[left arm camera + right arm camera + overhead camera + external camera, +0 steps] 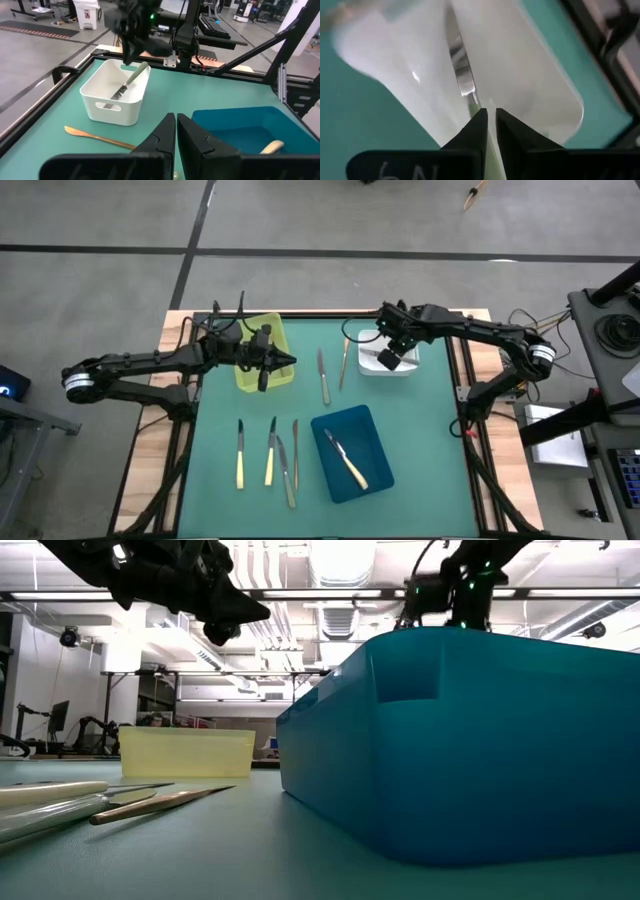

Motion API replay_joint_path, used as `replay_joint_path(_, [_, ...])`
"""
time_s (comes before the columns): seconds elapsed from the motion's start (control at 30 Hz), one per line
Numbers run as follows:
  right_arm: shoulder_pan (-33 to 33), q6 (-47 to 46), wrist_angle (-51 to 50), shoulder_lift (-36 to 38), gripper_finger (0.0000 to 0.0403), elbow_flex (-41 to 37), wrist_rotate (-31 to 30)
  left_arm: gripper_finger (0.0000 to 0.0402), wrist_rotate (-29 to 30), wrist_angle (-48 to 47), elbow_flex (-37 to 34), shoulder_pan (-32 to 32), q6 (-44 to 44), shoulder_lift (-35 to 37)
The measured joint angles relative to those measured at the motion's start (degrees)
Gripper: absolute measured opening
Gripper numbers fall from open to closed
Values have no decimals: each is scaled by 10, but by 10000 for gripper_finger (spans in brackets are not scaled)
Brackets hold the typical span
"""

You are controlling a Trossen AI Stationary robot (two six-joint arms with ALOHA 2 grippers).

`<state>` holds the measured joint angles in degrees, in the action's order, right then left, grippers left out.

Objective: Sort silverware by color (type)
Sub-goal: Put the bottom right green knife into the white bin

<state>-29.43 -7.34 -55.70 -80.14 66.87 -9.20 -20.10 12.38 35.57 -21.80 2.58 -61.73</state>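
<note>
hovering over the white tray [405, 367] at the far right of the tabletop [420, 440], the right claw [487, 117] has its fingers drawn nearly shut on nothing, above a silver-grey utensil [461, 70] that rests free in the tray. the left wrist view shows that same piece leaning against the tray's wall. the left claw [176, 131] is pinched shut on nothing, waiting above the yellow tray [270, 330] at the far left.

by my judgement the sorting is only partly done. one cream-handled knife [346, 460] lies in the blue tray [375, 430] near the middle, and one grey piece is in the white tray. whether the yellow tray holds anything is hidden by the left arm.

still loose on the tabletop: a grey knife [323, 376] and a thin gold-copper piece [342, 366] lying side by side between the yellow and white trays, and a cluster left of the blue tray, namely two cream-handled knives [240, 453], a grey one [286, 475] and a slim copper one [295, 453]. that leaves about six pieces to place, so roughly a quarter seems finished.
</note>
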Motion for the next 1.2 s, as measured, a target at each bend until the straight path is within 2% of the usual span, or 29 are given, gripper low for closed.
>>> replay_joint_path(0.23, [44,8,144,92,18,-32,1,0,0,-7,0,0,32,0])
replay_joint_path(0.57, [99,22,369,207,18,-158,1,0,0,-14,0,36,92,0])
replay_joint_path(0.9, [111,13,510,225,18,-274,1,0,2,-14,0,103,162,0])
replay_joint_path(1.07, [115,19,588,222,18,-318,2,0,42,-29,0,142,217,0])
replay_joint_path(1.2, [117,37,620,223,18,-337,2,0,46,-54,0,173,272,0])
